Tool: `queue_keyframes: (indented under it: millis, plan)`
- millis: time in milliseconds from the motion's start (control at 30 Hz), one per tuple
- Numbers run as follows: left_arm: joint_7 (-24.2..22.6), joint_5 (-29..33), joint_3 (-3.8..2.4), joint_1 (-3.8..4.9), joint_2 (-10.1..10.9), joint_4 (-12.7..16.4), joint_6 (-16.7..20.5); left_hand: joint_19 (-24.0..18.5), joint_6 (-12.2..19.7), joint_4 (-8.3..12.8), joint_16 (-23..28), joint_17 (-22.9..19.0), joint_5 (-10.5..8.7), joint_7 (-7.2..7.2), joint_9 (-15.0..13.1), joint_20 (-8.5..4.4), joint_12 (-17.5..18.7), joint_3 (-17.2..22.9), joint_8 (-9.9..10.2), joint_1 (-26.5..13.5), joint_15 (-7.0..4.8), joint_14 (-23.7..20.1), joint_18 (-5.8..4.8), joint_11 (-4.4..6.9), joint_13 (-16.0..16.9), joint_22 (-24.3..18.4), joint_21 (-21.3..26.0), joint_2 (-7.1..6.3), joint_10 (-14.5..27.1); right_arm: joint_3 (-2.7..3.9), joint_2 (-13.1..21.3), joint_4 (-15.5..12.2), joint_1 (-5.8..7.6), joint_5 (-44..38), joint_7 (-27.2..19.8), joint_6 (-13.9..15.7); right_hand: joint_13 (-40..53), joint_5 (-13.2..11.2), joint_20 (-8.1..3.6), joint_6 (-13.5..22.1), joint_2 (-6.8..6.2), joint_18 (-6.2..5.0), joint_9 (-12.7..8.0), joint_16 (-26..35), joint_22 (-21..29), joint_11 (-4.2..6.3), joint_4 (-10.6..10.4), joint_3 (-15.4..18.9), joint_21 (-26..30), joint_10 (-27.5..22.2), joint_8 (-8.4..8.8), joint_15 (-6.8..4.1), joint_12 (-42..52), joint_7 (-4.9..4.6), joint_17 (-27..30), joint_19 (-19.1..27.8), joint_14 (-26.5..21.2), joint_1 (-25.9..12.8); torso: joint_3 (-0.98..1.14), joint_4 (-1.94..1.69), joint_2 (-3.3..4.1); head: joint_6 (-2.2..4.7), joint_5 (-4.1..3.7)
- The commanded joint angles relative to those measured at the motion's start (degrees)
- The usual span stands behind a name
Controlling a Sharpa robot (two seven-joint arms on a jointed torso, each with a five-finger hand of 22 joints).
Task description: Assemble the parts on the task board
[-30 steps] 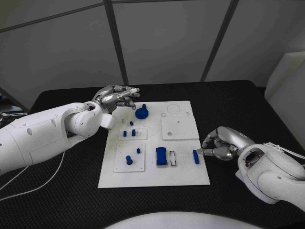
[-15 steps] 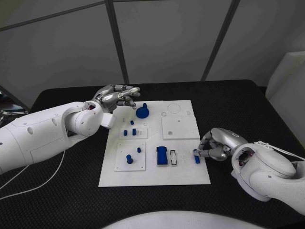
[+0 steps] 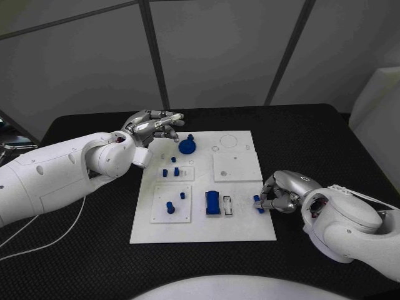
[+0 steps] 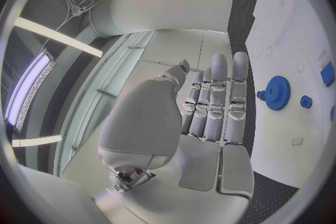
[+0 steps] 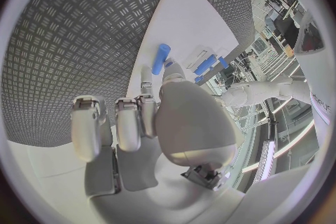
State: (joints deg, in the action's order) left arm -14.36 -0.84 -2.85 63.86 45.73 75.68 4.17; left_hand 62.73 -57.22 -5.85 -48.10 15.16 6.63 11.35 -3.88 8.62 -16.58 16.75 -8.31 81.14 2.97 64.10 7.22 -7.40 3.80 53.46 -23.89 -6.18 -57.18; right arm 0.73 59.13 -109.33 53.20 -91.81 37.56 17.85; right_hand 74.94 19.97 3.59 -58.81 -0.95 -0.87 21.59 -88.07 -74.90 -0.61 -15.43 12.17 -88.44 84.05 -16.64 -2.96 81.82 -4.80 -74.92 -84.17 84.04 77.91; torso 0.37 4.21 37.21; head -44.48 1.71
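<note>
The white task board [image 3: 240, 220] lies mid-table. A blue gear [image 3: 187, 147] stands at its far left, a blue block [image 3: 212, 202] beside a white slot near its front, and small blue pegs [image 3: 170, 171] in the left plates. A blue peg [image 3: 257, 202] lies at the board's right edge. My right hand [image 3: 279, 192] sits at that edge with fingers curled, and its thumb tip [image 5: 172, 69] touches the peg [image 5: 160, 59]. My left hand [image 3: 154, 127] hovers over the board's far left corner beside the gear [image 4: 277, 92], fingers together, holding nothing.
Black matting [image 3: 326, 144] surrounds the board on all sides. A raised white square plate [image 3: 235, 167] sits on the board's right half. A thin cable [image 3: 47, 240] trails over the table's left side under my left arm.
My right hand has shifted only slightly at the board's right edge, beside the lying blue peg. The left hand has stayed where it was.
</note>
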Motion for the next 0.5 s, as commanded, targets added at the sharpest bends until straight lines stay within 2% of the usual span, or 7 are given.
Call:
queue_keyframes:
  millis: [33,333,400,433,500]
  plan:
    - [-0.4,-0.1,-0.05,0.06,0.0,0.1,-0.7,-0.5,0.3,0.4,0.4,-0.1,0.06,-0.10,0.0,-0.06,-0.2,-0.1,-0.2,0.0,-0.06,-0.4,3.17,-0.10,0.1,0.0,0.2,0.38,0.4,-0.13,-0.3,0.1,-0.08,-1.7,0.4,-3.0,9.3,0.2,-0.10,-0.5,0.05,0.44,-0.1,-0.3,-14.1,0.26,0.0,0.2,-0.2,2.7,0.19,-0.19,0.1,0.06,-11.9,-4.7,5.3,0.5,-0.01,0.05,0.02,0.05,0.00]
    - [-0.3,-0.1,-0.05,0.05,0.0,0.1,-0.7,-0.5,0.3,0.4,0.4,-0.1,0.06,-0.10,0.0,-0.06,-0.2,-0.1,-0.2,0.0,-0.06,-0.4,3.17,-0.10,0.1,0.0,0.2,0.38,0.4,-0.20,-1.5,0.7,-0.23,-3.1,0.5,-4.5,9.3,0.0,-0.35,-1.1,0.71,0.43,0.0,-0.3,-14.1,0.56,1.0,-0.4,-0.2,2.7,0.55,-0.47,0.1,0.38,-12.0,-4.6,5.3,2.5,-0.01,0.03,0.02,-0.01,0.03]
    - [-0.3,-0.1,-0.05,0.05,0.0,0.1,-0.8,-0.5,0.3,0.4,0.4,-0.1,0.06,-0.10,0.0,-0.06,-0.2,-0.1,-0.2,0.0,-0.06,-0.4,3.17,-0.10,0.1,0.0,0.2,0.38,0.4,-0.23,-1.7,0.8,-0.29,-3.9,0.5,-5.4,9.4,-1.8,-0.50,-1.4,1.31,0.42,0.0,-0.4,-14.0,0.73,1.9,-1.2,-0.1,2.7,0.74,-0.64,0.1,0.52,-12.1,-4.6,5.3,4.3,-0.02,0.01,0.02,-0.04,0.05]
    - [-0.3,-0.1,-0.05,0.05,0.0,0.1,-0.8,-0.5,0.3,0.4,0.4,-0.1,0.06,-0.10,0.0,-0.06,-0.2,-0.1,-0.2,0.0,-0.06,-0.4,3.17,-0.10,0.1,0.0,0.2,0.38,0.4,-0.28,-1.9,0.8,-0.34,-4.7,0.5,-6.6,9.4,-4.0,-0.63,-1.7,1.74,0.41,0.0,-0.4,-14.0,0.83,2.7,-2.1,-0.1,2.7,0.98,-0.74,0.1,0.61,-12.1,-4.6,5.3,5.7,-0.02,-0.01,0.03,-0.11,0.04]
    - [-0.3,-0.1,-0.05,0.05,0.1,0.1,-0.8,-0.5,0.3,0.4,0.4,-0.1,0.06,-0.10,0.0,-0.06,-0.2,-0.1,-0.2,0.0,-0.06,-0.4,3.17,-0.10,0.1,0.0,0.2,0.38,0.4,-0.41,-2.0,0.9,-0.38,-5.7,0.6,-8.1,9.4,-4.8,-0.70,-1.9,1.86,0.41,0.0,-0.4,-14.0,0.89,3.2,-2.7,-0.1,2.7,1.14,-0.79,0.1,0.69,-12.2,-4.6,5.3,6.6,-0.02,0.02,0.02,-0.15,0.06]
